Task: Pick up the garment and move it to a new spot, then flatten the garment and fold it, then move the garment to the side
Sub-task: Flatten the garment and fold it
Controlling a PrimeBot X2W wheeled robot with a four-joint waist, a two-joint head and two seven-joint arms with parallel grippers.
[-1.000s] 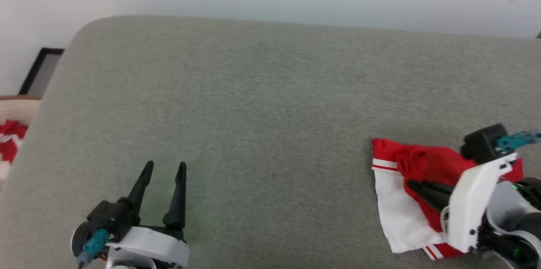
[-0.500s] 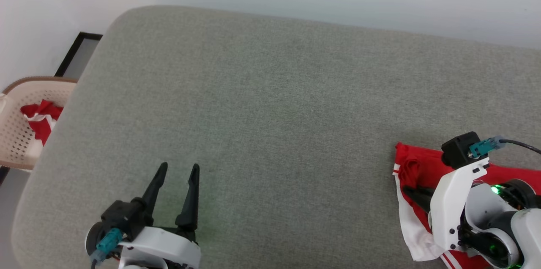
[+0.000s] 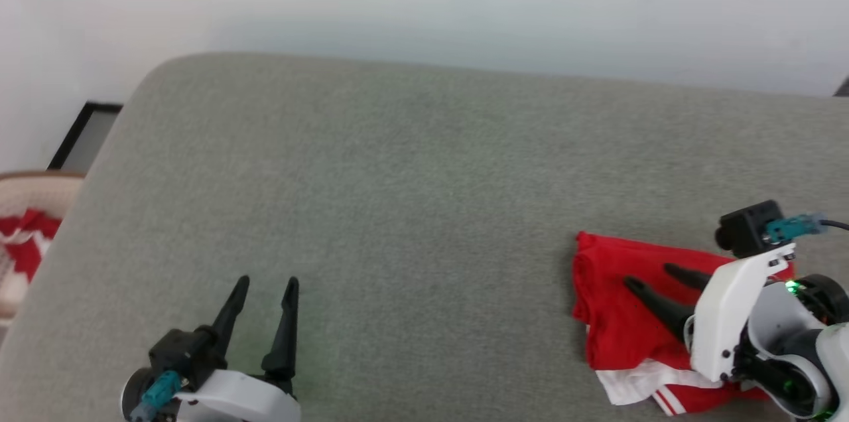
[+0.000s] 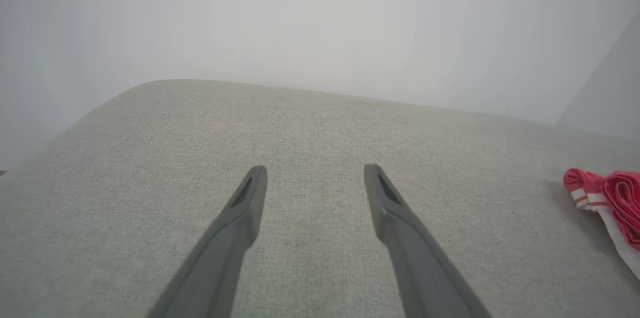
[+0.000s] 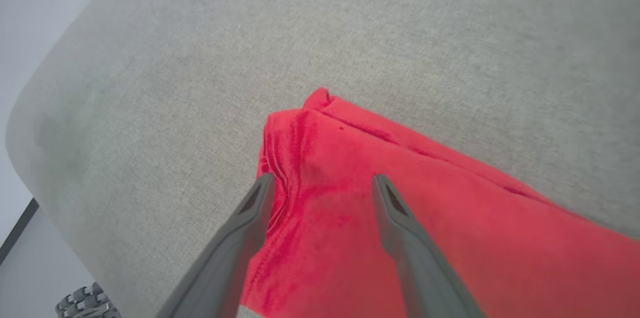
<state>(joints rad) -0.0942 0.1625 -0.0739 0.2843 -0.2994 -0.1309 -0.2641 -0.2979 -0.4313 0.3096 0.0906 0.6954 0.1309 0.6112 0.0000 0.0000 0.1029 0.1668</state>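
The garment [image 3: 620,316] lies folded on the grey cushion at the right, plain red on top, with white cloth and red-white striped trim showing at its near edge. My right gripper [image 3: 650,276] stands open just above its left part, fingers spread and holding nothing. In the right wrist view the two fingers straddle the garment's [image 5: 350,198] red corner. My left gripper [image 3: 268,282] is open over bare cushion at the lower left, far from the garment. The left wrist view has the garment's [image 4: 607,195] edge at far right.
The grey cushion [image 3: 398,210] has a rounded far-left corner and a white wall behind it. A beige perforated basket [image 3: 26,190] holding red-and-white cloth stands off its left edge. A black-framed panel [image 3: 83,137] lies on the floor by it.
My right gripper has opened and let go of the garment, which now lies with a red layer folded over the white part. The head camera has shifted.
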